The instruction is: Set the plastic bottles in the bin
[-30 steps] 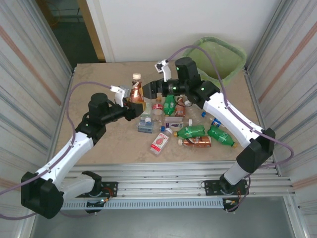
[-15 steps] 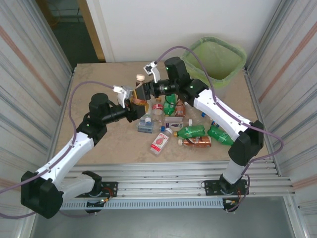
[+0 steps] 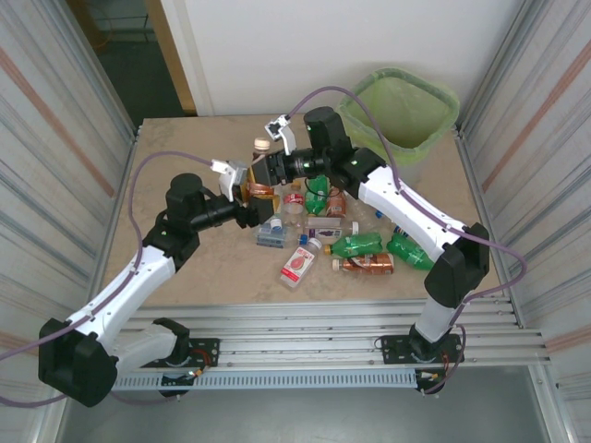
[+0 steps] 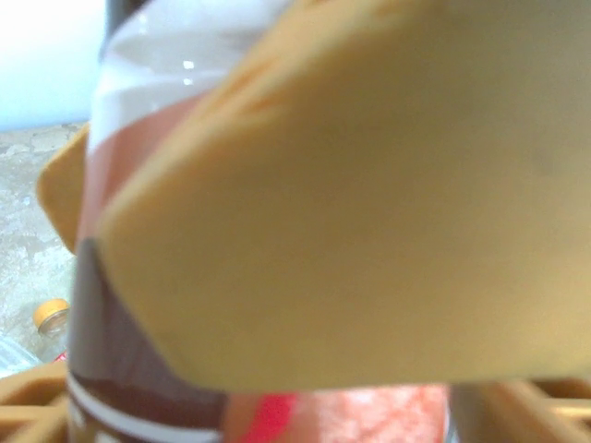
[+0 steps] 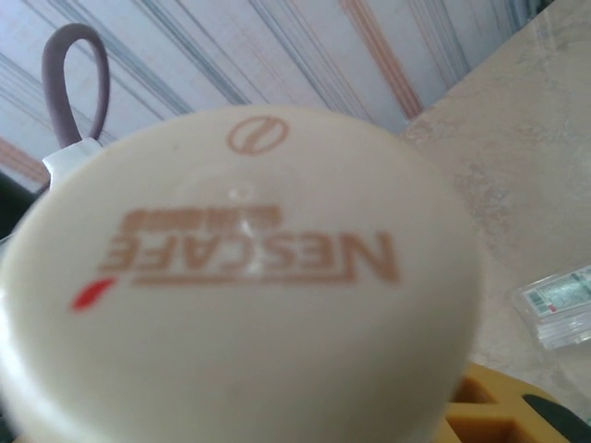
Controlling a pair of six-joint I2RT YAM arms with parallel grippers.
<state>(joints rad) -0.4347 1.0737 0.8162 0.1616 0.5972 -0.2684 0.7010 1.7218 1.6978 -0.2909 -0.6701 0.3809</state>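
While the right gripper (image 3: pixel 270 171) clamps the brown bottle (image 3: pixel 262 191), bound for the bin (image 3: pixel 441 100), the left gripper (image 3: pixel 242 192) adjoins it, jaw state indiscernible.

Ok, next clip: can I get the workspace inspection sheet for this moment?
Surface: beige table, bare along the near edge.
Job's things: bottle pile lying mid-table; cream-capped bottle raised between both grippers; bin, green-lined, at the far right corner.
Clutter: flat labelled packet on the table.
Grippers: right gripper shut on the cream-capped bottle; left gripper at the same bottle, jaws unclear.
Cables: purple cable loops in the air.
Surroundings: striped walls on both sides, white wall behind.
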